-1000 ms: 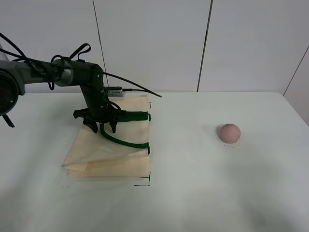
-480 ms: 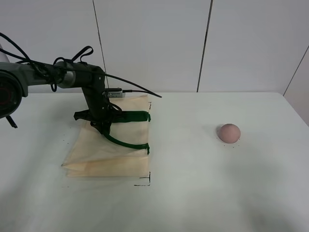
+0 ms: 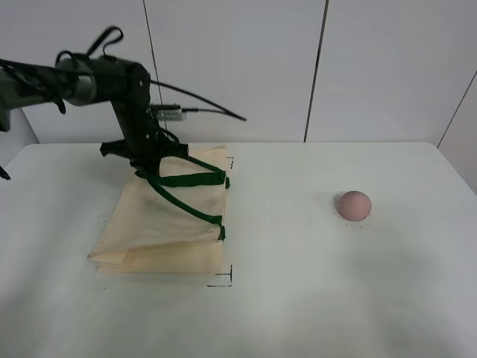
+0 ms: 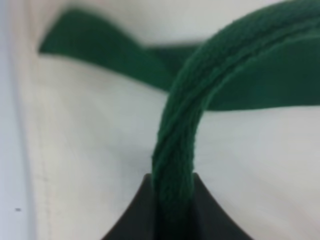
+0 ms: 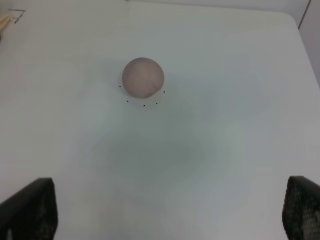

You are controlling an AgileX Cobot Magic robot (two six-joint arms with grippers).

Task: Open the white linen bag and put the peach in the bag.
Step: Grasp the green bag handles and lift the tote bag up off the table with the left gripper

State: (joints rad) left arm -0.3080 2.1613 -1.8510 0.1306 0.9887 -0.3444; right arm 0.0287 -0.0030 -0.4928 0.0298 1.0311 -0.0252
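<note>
The white linen bag (image 3: pixel 160 224) lies on the left of the table, its top layer still flat. My left gripper (image 3: pixel 145 170) is shut on one dark green handle (image 3: pixel 182 201) and holds it raised above the bag's far edge. In the left wrist view the handle (image 4: pixel 175 165) runs between the closed jaws of the left gripper (image 4: pixel 172 210), with cream cloth (image 4: pixel 100 130) behind. The peach (image 3: pixel 353 204) sits alone on the right of the table. In the right wrist view the peach (image 5: pixel 143 77) lies ahead of my open, empty right gripper (image 5: pixel 166 205). The right arm is out of the exterior view.
Black corner marks (image 3: pixel 223 282) are drawn on the white table (image 3: pixel 298 298) by the bag's near right corner. Small dots ring the peach (image 5: pixel 144 105). A white panelled wall (image 3: pixel 238 67) stands behind the table. A corner of the bag (image 5: pixel 4 21) shows in the right wrist view.
My left gripper closed on the green handle and rose toward the back, pulling the handle up. The peach has not moved.
</note>
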